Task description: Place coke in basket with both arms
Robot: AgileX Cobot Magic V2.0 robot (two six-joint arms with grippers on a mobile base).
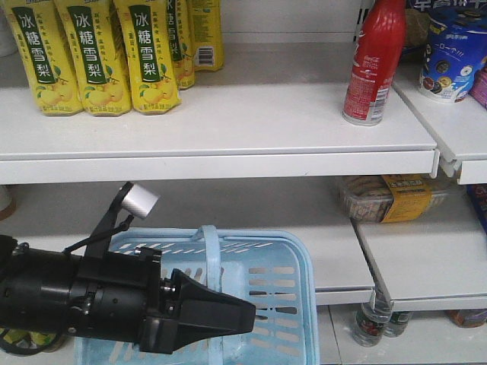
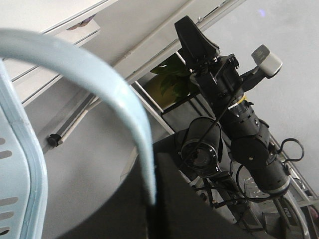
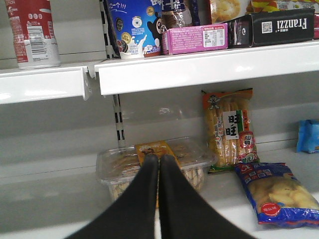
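The coke (image 1: pixel 373 65) stands upright on the upper shelf at the right; its lower part also shows at the top left of the right wrist view (image 3: pixel 30 32). The light-blue basket (image 1: pixel 304 266) hangs in front of the lower shelf. My left gripper (image 1: pixel 243 313) is shut on the basket's hoop handle (image 2: pixel 99 79), which is pinched between the jaws (image 2: pixel 152 209). My right gripper (image 3: pixel 158 158) is shut and empty, well below the coke and to its right, pointing at a clear box on the lower shelf. The left wrist view shows it from the side (image 2: pixel 192 35).
Yellow pear-drink cartons (image 1: pixel 91 53) fill the upper shelf's left. A blue tub (image 3: pixel 134 27), a pink box (image 3: pixel 194 37) and a black box (image 3: pixel 279 27) stand right of the coke. The lower shelf holds a clear snack box (image 3: pixel 119 167) and snack bags (image 3: pixel 229 129).
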